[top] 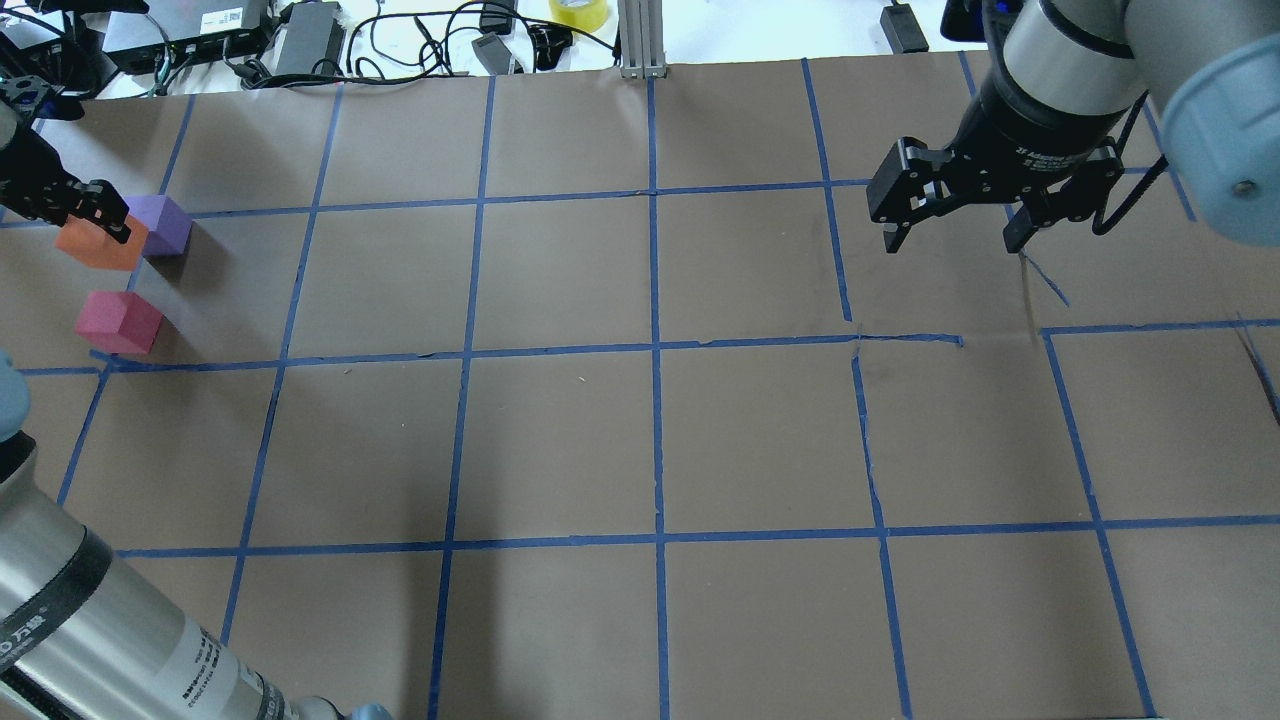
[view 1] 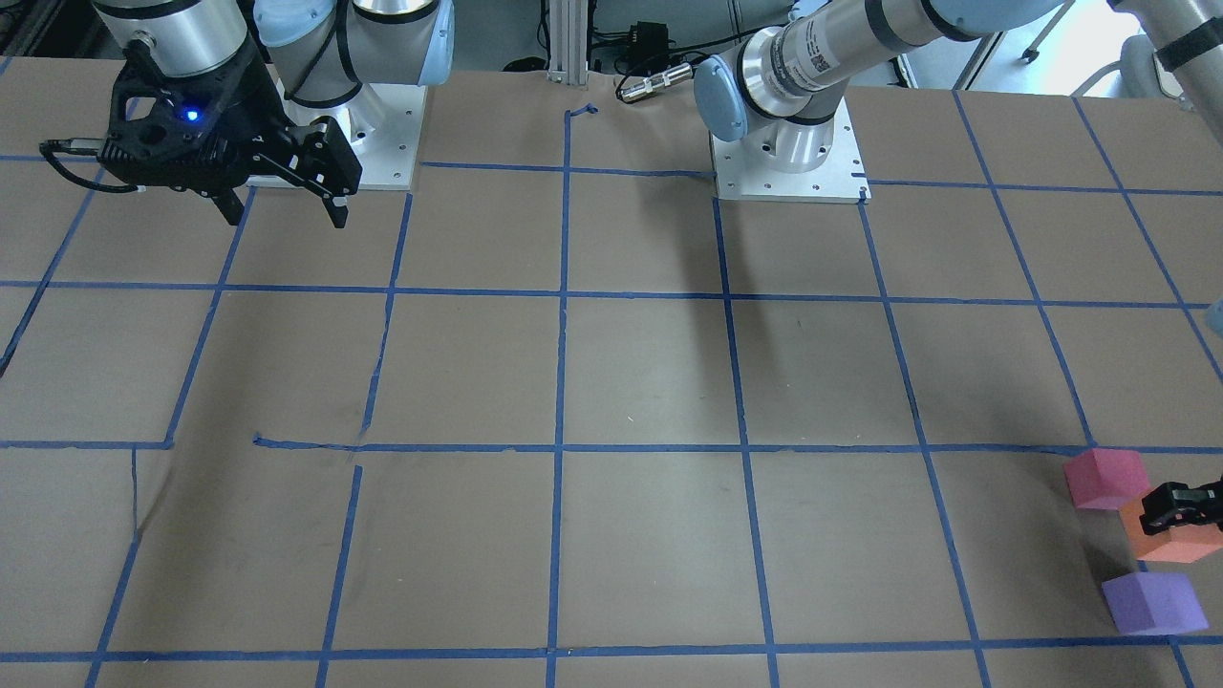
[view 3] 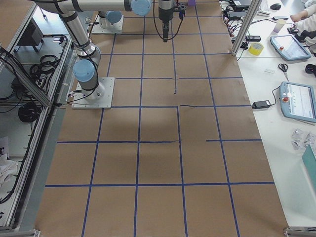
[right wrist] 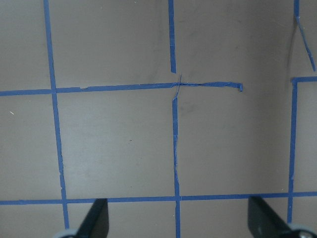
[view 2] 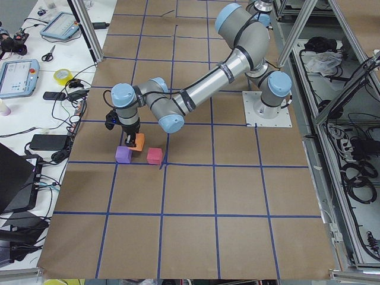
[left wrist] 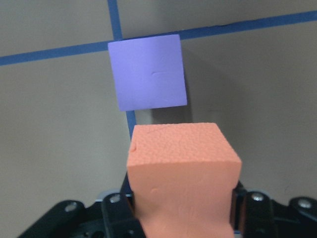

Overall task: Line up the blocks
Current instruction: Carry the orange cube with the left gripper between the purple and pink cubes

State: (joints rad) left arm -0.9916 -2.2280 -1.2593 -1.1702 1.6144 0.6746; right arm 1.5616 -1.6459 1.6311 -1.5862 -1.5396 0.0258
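At the bench's (top: 560,440) far-left edge | left gripper (top: 98,212) fingers clenched on orange block (top: 100,248), near purple block (top: 160,225) and red-pink block (top: 118,322) | right gripper (top: 950,240) fingers spread, empty | line not yet formed, likely midway

The right gripper (right wrist: 178,225) looks down on the brown table paper (right wrist: 114,144) with blue tape lines (right wrist: 52,99); its fingertips (right wrist: 97,218) stand wide apart.

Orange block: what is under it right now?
Only the brown paper table lies under the orange block, which the left gripper grips. It is held clear of the table.
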